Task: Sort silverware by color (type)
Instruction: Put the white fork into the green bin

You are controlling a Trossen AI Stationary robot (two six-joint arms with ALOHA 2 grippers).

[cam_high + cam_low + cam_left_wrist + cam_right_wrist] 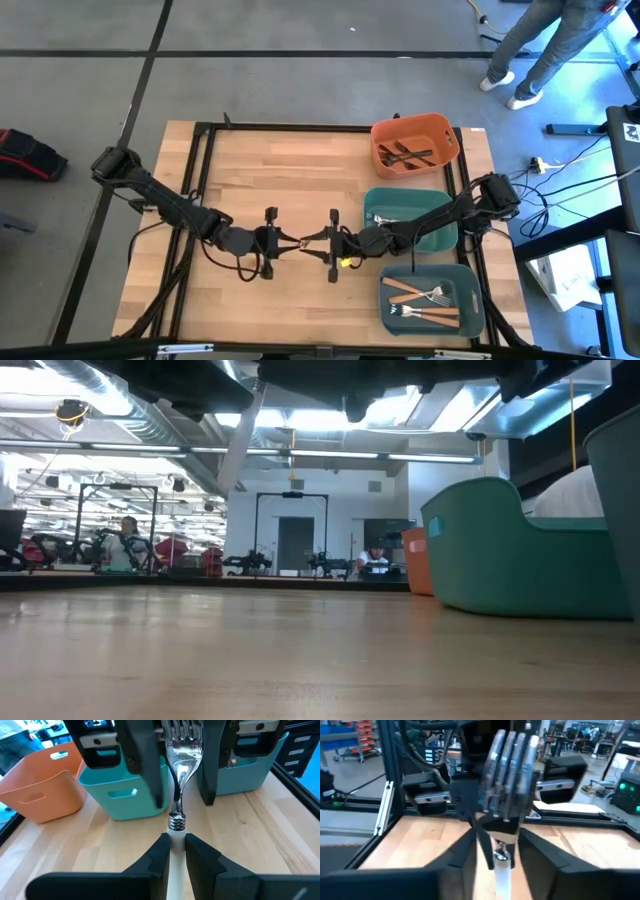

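Fork (179,775) between both grippers above table (280,170): left gripper (174,851) clenched on handle, right gripper's (495,847) grip unclear.

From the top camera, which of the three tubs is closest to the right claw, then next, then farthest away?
Measured from the right claw:
1. Green tub, just beyond the claw toward the right edge, under that arm.
2. Blue-grey tub, at the near right corner, holding forks.
3. Orange tub, at the far right corner.
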